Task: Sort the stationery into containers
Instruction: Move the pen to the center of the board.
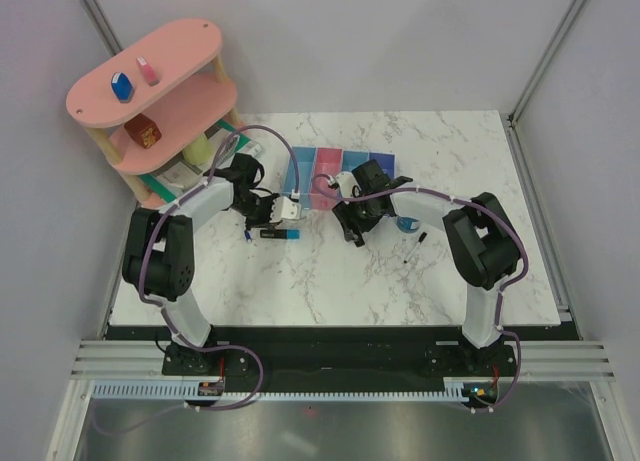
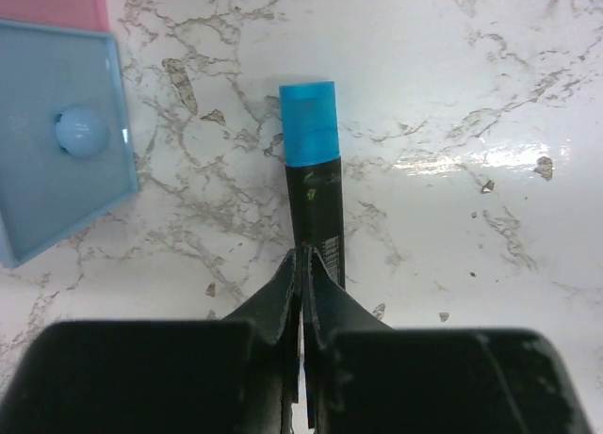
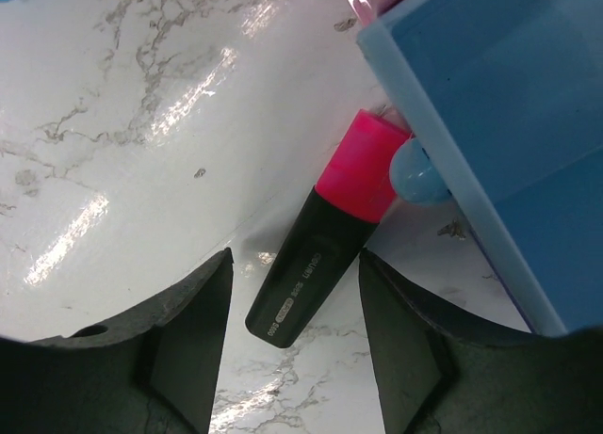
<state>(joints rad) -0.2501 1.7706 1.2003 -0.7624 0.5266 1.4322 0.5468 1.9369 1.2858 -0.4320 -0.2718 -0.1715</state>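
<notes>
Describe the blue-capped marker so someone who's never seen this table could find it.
On the marble table, find the row of joined bins. Near its light blue end, under the left claw, lies a black marker; its cap is blue, while the other marker has a pink one.

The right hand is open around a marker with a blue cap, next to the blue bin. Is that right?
No. The marker has a pink cap, not blue, as the right wrist view shows. The right hand is open around it, next to the blue bin.
</notes>
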